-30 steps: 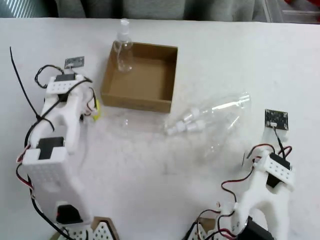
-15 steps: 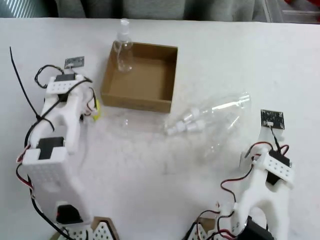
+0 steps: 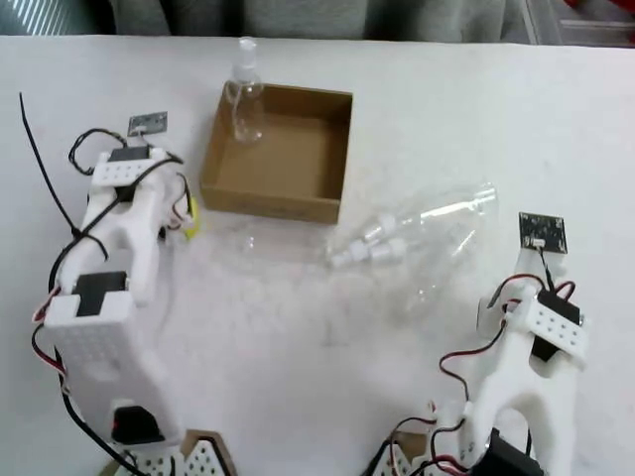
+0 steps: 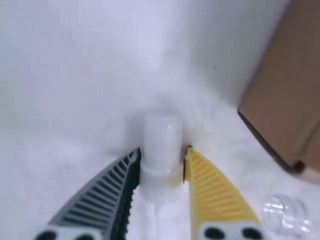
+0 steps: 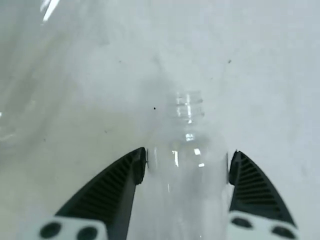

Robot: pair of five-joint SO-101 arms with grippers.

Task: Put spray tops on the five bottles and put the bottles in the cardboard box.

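Brown cardboard box [image 3: 270, 201] stands open on the white tabletop [image 3: 327, 387] in the high view. One clear topped bottle [image 3: 243, 97] stands at its far left corner; whether it is inside or just behind the wall, I cannot tell. Near the box's front right corner, several clear bottles [image 3: 422, 233] lie together on their sides, apparently with white tops on. The left arm [image 3: 109, 248] is just beside the box, and the right arm [image 3: 531, 342] is well apart from it.

In the left wrist view, the left claw [image 4: 162, 152] is closed on a white spray top [image 4: 161, 137], with its grey and yellow fingers touching both sides. The cardboard box is near.

In the right wrist view, the right claw [image 5: 187, 154] is narrowed around a clear bottle [image 5: 189, 125] with a bare threaded neck, and both black fingers are against its sides.

The step in hand seems to be capping this bottle. The next move, I think, calls for bringing the top over the neck, keeping both in line, then pressing or turning it on.
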